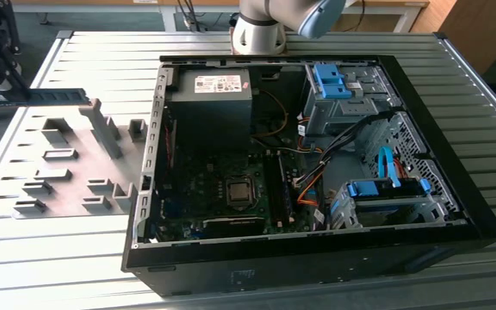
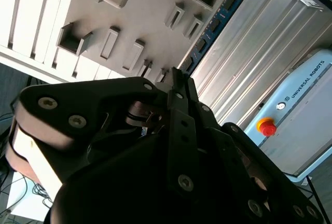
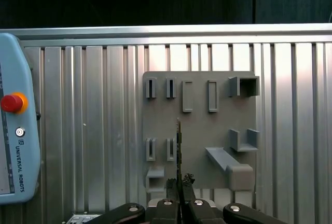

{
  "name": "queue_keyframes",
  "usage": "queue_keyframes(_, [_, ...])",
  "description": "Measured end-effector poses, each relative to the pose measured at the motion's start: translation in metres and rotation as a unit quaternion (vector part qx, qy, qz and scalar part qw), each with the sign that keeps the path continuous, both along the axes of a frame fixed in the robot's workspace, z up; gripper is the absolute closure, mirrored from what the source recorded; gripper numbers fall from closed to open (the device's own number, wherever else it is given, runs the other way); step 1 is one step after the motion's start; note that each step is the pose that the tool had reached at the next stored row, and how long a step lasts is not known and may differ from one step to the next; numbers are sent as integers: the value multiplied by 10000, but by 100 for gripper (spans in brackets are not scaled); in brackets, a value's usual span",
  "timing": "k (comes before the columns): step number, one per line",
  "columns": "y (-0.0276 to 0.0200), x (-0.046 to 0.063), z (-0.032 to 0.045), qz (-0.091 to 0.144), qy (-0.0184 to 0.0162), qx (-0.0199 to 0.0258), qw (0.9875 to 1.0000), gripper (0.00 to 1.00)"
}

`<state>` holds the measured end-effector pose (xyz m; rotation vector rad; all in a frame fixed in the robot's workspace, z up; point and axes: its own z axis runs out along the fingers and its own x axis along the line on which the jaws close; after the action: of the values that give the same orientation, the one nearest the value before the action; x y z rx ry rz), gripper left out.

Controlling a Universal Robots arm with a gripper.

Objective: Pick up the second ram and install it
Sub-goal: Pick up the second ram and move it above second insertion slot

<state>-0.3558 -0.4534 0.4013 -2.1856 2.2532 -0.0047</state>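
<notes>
The second ram point(image 1: 50, 97), a thin blue stick, hangs level above the far edge of the grey holder plate point(image 1: 67, 174), reaching in from the exterior view's left edge. In the first wrist view the ram point(image 3: 178, 141) shows edge-on, and my gripper point(image 3: 180, 185) is shut on its middle, over the plate point(image 3: 199, 125). The second wrist view has the blue stick point(image 2: 218, 22) running out from my gripper point(image 2: 174, 76) past the plate's blocks.
An open computer case point(image 1: 274, 248) lies on the ribbed metal table at the exterior view's right, its motherboard point(image 1: 205, 181) facing up with cables and blue drive cages around it. A teach pendant point(image 3: 15, 130) lies beside the plate. The arm's base point(image 1: 257, 32) stands behind the case.
</notes>
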Motion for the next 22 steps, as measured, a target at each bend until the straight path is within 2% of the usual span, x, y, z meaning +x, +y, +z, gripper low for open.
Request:
queue_keyframes(7, [0,86,0,1,0,0,10000,86])
queue_keyframes(22, [0,148,-1,1,-1,0,10000,86])
